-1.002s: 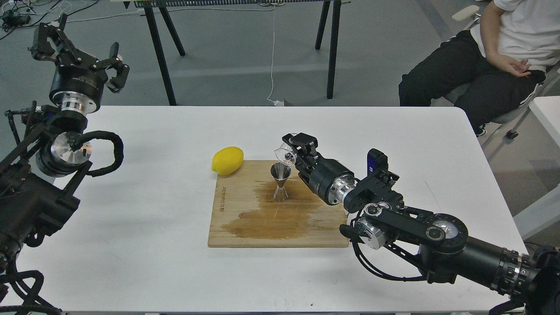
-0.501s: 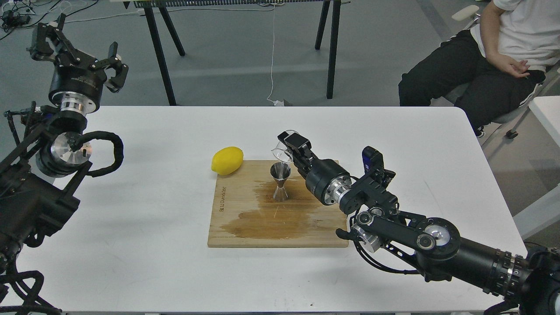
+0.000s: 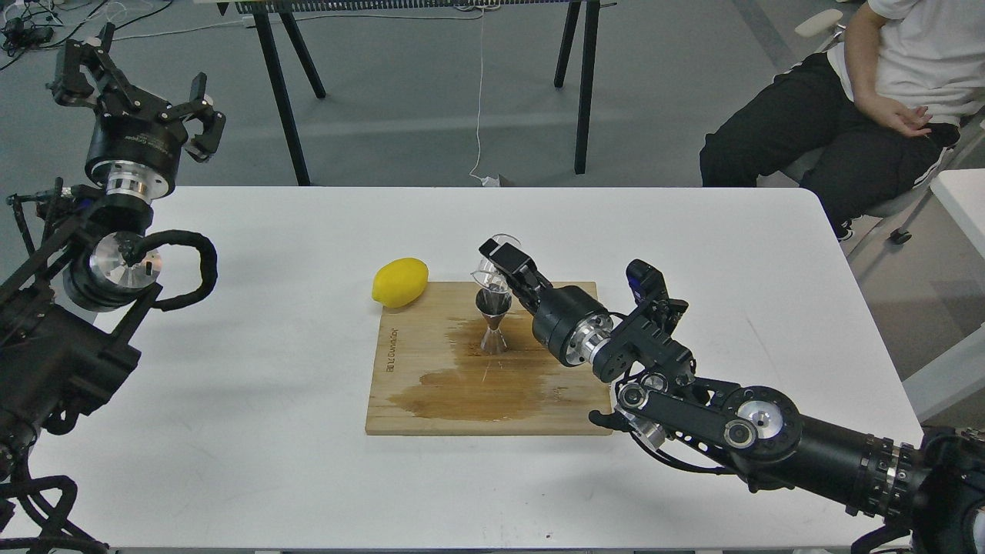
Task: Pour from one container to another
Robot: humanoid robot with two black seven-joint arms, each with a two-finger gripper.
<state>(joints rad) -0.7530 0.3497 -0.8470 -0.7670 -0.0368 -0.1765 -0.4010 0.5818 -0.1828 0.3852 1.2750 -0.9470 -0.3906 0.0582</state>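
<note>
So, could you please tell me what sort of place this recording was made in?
Most likely a robotics lab or test room, not a kitchen. A plain white table stands on a grey floor with loose cables, a trestle-legged bench stands behind, and a seated person watches from the side.

White table [image 3: 269, 462] — wet wooden board [image 3: 431, 400] at centre; lemon [image 3: 400, 282] touching board's corner.

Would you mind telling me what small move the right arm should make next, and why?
Probably hold position and finish the tilt: the right gripper holds the glass cup tipped directly over the jigger, which stands upright on the wet cutting board.
</note>
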